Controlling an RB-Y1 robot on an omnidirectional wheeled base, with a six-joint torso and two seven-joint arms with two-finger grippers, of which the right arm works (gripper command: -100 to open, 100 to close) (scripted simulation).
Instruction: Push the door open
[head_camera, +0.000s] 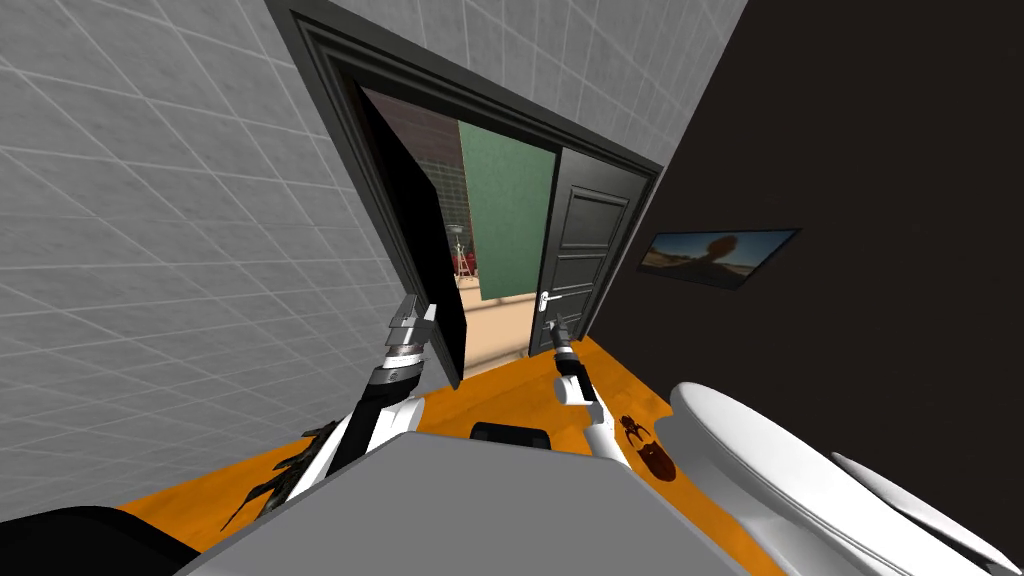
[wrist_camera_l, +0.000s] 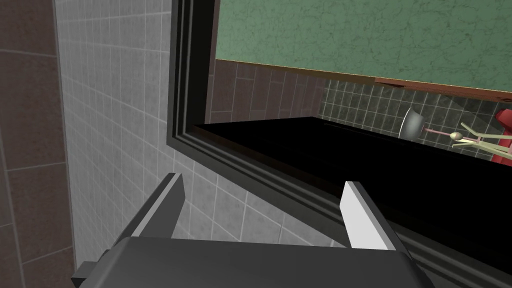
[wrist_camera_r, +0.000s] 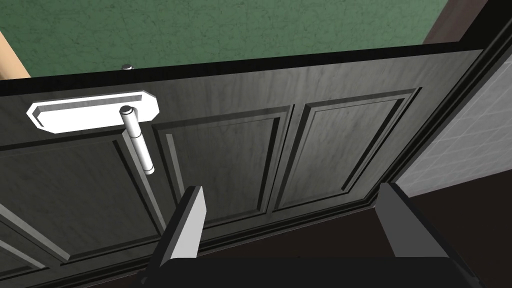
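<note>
Jaws apart — open gap beside door (wrist_camera_r: 225, 140)

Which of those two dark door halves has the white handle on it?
The panelled half facing the right gripper: its white handle sits at the edge next to the opening. The other half, by the left gripper, shows plain black.

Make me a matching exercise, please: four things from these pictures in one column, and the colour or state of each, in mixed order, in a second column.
Things:
1. handle
2. floor
3. far wall
4. right gripper

Colour or state:
a. orange
b. open
c. white
d. green

Pairs: 1-c, 2-a, 3-d, 4-b
</note>
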